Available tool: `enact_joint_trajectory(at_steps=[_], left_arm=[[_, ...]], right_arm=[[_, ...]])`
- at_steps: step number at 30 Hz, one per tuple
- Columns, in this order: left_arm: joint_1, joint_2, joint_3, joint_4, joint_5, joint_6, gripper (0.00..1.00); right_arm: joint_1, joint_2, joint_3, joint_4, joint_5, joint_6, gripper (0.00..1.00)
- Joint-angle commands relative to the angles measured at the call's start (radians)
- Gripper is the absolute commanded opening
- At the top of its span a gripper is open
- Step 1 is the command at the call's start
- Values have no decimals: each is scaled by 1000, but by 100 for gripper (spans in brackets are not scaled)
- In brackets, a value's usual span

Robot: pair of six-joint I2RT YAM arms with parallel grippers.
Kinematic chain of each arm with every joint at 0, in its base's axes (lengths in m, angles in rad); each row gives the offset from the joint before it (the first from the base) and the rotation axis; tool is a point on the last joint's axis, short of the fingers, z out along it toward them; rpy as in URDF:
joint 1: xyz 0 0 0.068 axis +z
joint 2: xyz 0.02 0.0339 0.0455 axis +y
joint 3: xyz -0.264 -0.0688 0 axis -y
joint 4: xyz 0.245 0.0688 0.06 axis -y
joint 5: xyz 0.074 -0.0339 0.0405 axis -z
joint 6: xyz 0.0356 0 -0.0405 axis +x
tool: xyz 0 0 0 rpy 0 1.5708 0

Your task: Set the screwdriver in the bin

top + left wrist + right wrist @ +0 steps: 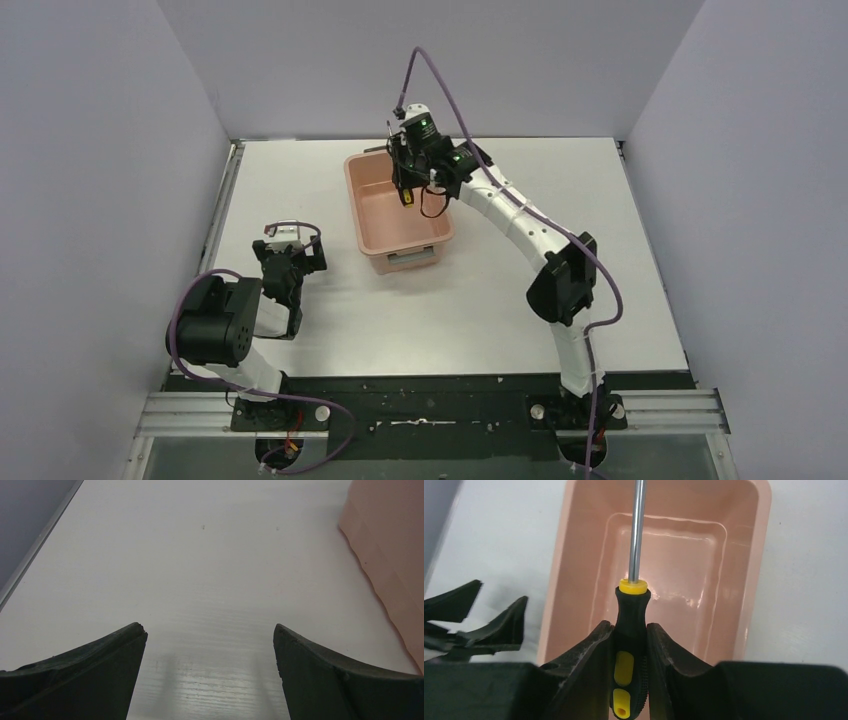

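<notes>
Farthest to the left, my left pincer [288,242] hangs low over the white table [480,300], well apart from the work. In its own wrist view, my left pincer [210,630] has its jaws wide apart. The two dark fingers [100,672] frame nothing but bare tabletop. At the right edge of that view I see the outer wall of the salmon-pink bin [390,555], near but not touching me.

Toward the middle, the bin [405,258] sits on the table with one short end facing my bases. A grey handle bar shows on that near end.

Further right, my right arm reaches up and across, a purple cable [440,75] looping above it. It carries my right pincer [405,185] over the far right part of the bin. From the wrist, my right pincer [630,626] is clamped on the screwdriver [631,607]. Both fingers [589,650] press against the sides of its black and yellow handle. The yellow collar and the thin metal shaft stick out past my fingertips.

The shaft points out over the pink inside of the bin [736,580], whose glossy floor lies below it. The tip runs out of the top of that view, so I cannot tell if it touches anything. From above, only a speck of the yellow of the screwdriver [408,198] shows under my wrist, inside the line of the bin's rim.
</notes>
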Motion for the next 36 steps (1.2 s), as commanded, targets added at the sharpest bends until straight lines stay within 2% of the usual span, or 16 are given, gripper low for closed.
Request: enact_joint_trajectory(at_steps=[1,11,13,17,19,26,32,34,35,36], left_arm=[[7,-8,2,25,10,9,97],[6,-8,2,25,10,9,97],[7,-8,2,25,11,9,97],[7,-8,2,25,11,9,97],[6,-8,2,24,11,9,97],[6,-8,2,25,11,10,97],[6,-8,2,24,11,9,97],[6,-8,2,26,10,9,97],[6,-7,2,25,10,9,97],[6,-7,2,24,11,9,97]], right_arm=[[14,106,-34,62,98,6,0],[56,218,-198,114,147,12,1],[56,230,-220,121,154,19,7],[57,240,-232,110,161,30,40],[58,229,-224,102,162,32,47],[75,125,-113,48,185,0,50],[76,-63,-97,56,204,-39,58],[74,-143,-129,81,231,-59,75],[71,-189,-161,104,242,-73,95],[62,-235,-202,134,247,-88,99]])
